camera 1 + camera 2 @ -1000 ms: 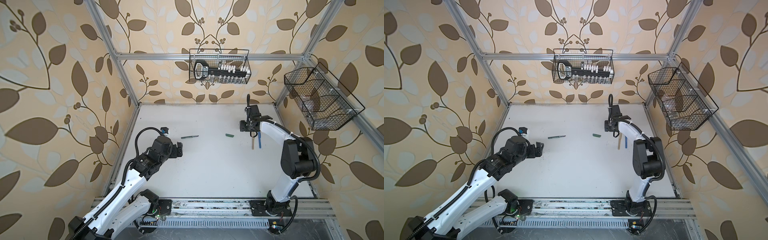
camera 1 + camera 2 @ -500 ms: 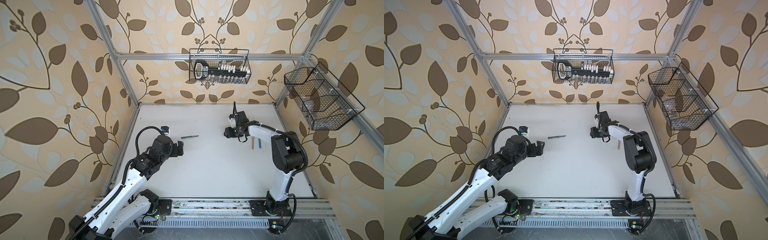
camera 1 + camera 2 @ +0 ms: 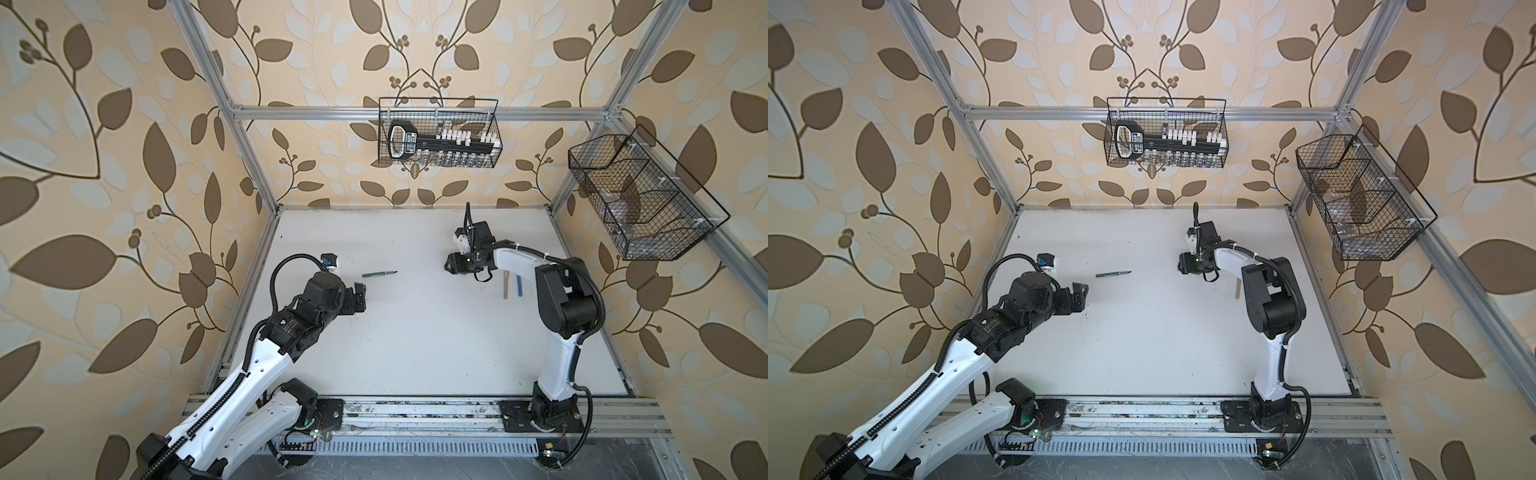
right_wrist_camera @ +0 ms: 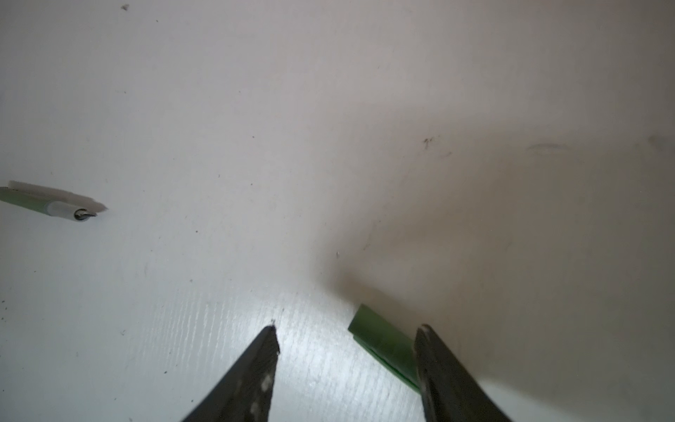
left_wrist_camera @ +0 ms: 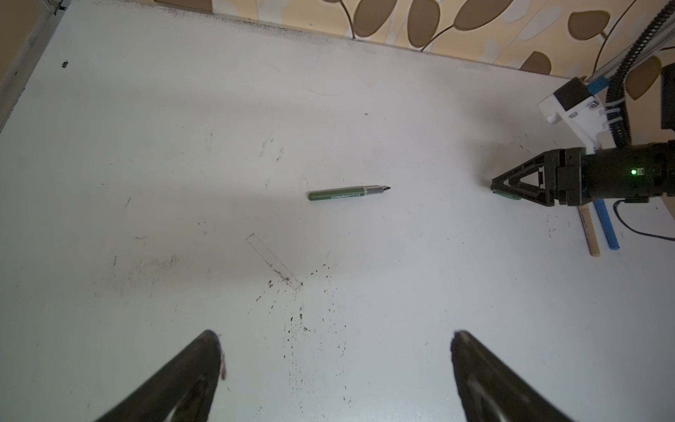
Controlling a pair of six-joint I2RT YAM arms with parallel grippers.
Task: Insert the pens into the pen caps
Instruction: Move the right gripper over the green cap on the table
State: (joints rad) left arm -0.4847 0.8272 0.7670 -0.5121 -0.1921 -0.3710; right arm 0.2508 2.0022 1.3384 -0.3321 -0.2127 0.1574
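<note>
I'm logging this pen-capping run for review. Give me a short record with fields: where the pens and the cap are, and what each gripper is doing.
green pen: uncapped, flat on the table, tip toward the right arm
green cap: on the table between the right gripper's jaws, close to one finger, not clamped
tan pen: beside the blue pen, by the right arm; tips hidden
left gripper: open, empty, short of the green pen
right gripper: open, low around the cap
</note>
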